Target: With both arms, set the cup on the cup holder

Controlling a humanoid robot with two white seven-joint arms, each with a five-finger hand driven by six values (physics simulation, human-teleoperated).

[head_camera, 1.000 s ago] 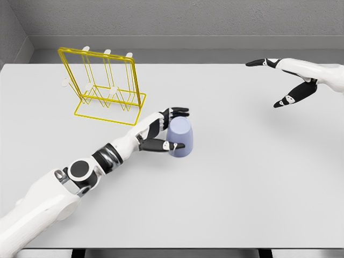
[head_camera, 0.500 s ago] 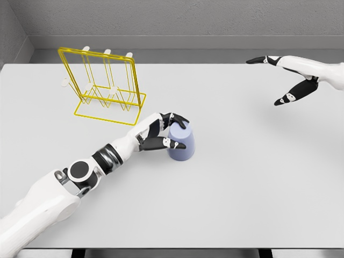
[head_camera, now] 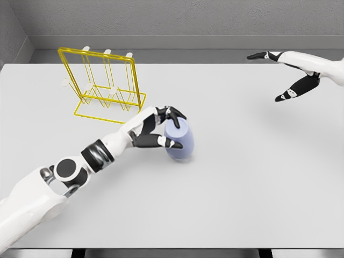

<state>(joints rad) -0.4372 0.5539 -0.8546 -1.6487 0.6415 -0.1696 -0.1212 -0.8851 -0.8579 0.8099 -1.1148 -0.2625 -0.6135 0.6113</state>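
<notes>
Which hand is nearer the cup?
Left. The left hand is wrapped around the cup mid-table; the right hand hangs open far off by the table's back right corner.

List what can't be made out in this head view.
- Cup: whether it has lifted off the table; the left hand covers its near-left side.
- Right hand: arm cut by the right edge.
- Cup holder: pegs too small to count surely.
</notes>
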